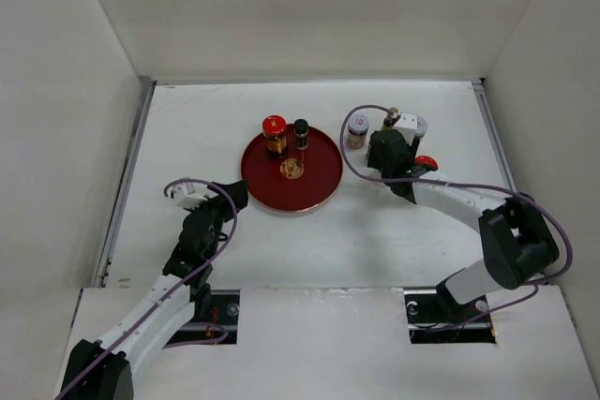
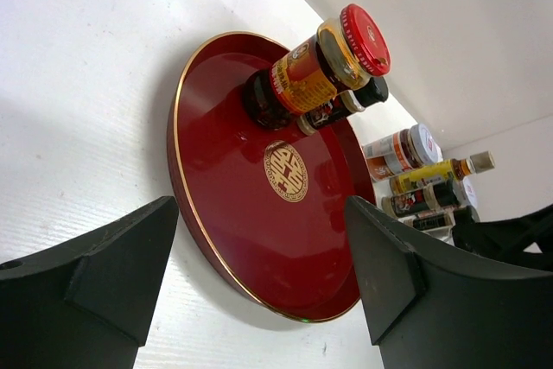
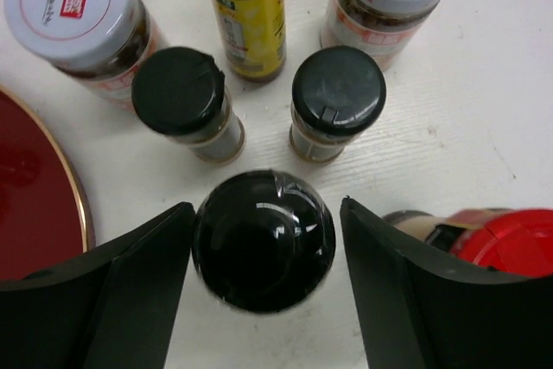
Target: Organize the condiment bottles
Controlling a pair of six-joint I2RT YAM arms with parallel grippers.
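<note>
- While the left gripper point(image 2: 262, 244) hangs released and empty at the near-left rim of the red tray point(image 2: 226, 213), the work in hand lies to the tray's right.
- On the tray's far half stand a red-lidded amber jar point(image 1: 274, 134) and a slim black-capped bottle point(image 1: 301, 131), close together.
- Right of the tray, the right gripper point(image 3: 265, 213) straddles a glossy-capped dark bottle point(image 3: 263, 244), fingers spread and not visibly pinching.
- Risk: closing off-centre on the round cap could let it slip, toppling the two dark neighbours point(image 3: 180, 92) just beyond or the red-lidded jar point(image 3: 510, 239) beside the right finger.
</note>
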